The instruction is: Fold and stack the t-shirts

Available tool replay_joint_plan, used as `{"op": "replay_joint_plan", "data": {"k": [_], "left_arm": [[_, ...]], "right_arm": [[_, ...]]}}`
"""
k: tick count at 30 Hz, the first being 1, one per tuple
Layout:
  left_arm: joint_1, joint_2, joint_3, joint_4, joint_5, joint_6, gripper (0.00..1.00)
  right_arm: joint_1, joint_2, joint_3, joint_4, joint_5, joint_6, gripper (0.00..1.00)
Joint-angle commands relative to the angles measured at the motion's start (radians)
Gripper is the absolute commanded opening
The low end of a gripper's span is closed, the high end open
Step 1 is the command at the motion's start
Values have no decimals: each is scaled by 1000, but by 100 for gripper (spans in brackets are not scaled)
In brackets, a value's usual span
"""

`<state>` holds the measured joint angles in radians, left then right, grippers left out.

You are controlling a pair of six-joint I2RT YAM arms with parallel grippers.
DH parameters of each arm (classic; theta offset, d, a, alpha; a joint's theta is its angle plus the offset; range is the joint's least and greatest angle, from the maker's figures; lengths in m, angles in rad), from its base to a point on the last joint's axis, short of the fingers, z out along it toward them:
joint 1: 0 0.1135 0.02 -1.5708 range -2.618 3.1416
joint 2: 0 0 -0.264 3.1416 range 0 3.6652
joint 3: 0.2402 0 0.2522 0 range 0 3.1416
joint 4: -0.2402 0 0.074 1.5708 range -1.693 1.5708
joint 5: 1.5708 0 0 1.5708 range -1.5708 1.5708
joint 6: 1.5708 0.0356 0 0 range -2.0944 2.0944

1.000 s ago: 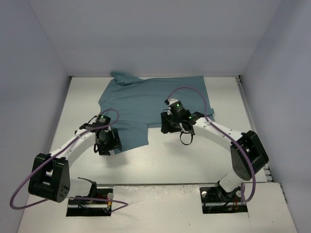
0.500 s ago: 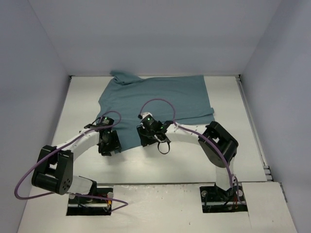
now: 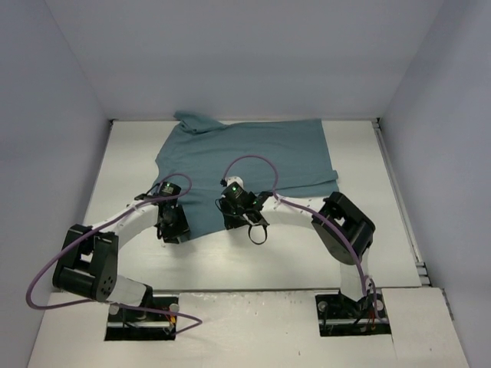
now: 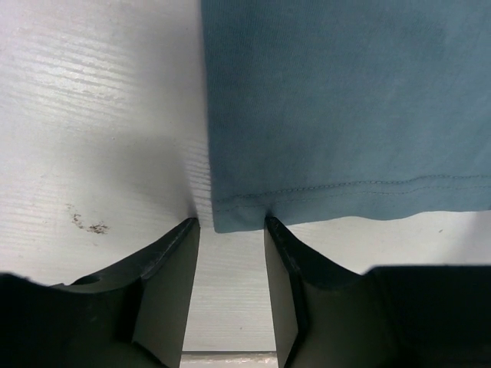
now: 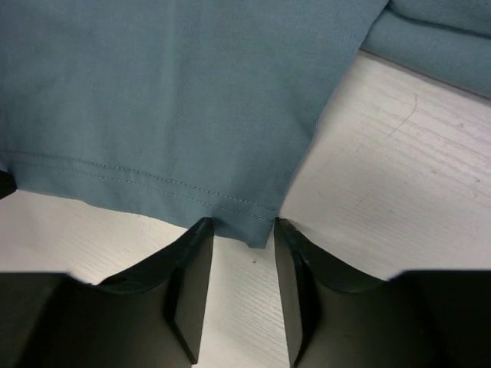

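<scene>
The teal t-shirt (image 3: 245,153) lies flat at the far half of the white table, with a narrower part reaching toward me. My left gripper (image 3: 170,224) sits at this part's near left corner, my right gripper (image 3: 236,215) at its near right corner. In the left wrist view the stitched hem corner (image 4: 222,218) lies just between the tips of the left gripper (image 4: 229,222), whose jaws stand apart on the table. The right gripper (image 5: 242,224) is likewise open, and the hem's right corner (image 5: 257,230) pokes into its gap. Neither has closed on the t-shirt (image 5: 153,92).
A purple cable (image 3: 249,161) loops over the cloth from the right arm. A thicker fold of the shirt (image 5: 437,38) lies beyond the right gripper. A small dark smudge (image 4: 88,226) marks the table (image 3: 261,257) left of the left fingers. Walls close in on three sides.
The right arm swung left from the shirt's middle to the hem's right corner. The left gripper stayed at the hem's left corner. Both jaws have narrowed.
</scene>
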<state>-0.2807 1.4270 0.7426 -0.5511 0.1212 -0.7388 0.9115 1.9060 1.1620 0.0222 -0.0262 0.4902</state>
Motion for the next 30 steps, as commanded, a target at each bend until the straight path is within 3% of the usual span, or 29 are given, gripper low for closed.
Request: {"op": "replay_joint_plan", "data": {"k": [1, 3, 4, 6, 8, 16, 24, 30], "left_arm": [[-17, 73, -40, 113, -2, -21, 32], [-21, 89, -47, 124, 1, -23, 26], [-21, 90, -49, 125, 2, -24, 25], [-21, 84, -47, 121, -7, -17, 5], [-19, 68, -26, 111, -22, -7, 0], [3, -8, 236, 29, -69, 104, 0], [139, 218, 580, 36, -31, 207, 0], [170, 403, 818, 55, 36, 268, 0]], "right_arm": [[1, -3, -11, 22, 58, 32, 24], [1, 2, -13, 21, 57, 33, 14], [1, 4, -13, 22, 57, 32, 13], [1, 1, -4, 21, 61, 24, 1], [0, -5, 11, 18, 67, 13, 0], [-58, -8, 197, -20, 60, -71, 0], [-206, 120, 478, -85, -13, -165, 0], [-264, 272, 681, -87, -45, -232, 0]]}}
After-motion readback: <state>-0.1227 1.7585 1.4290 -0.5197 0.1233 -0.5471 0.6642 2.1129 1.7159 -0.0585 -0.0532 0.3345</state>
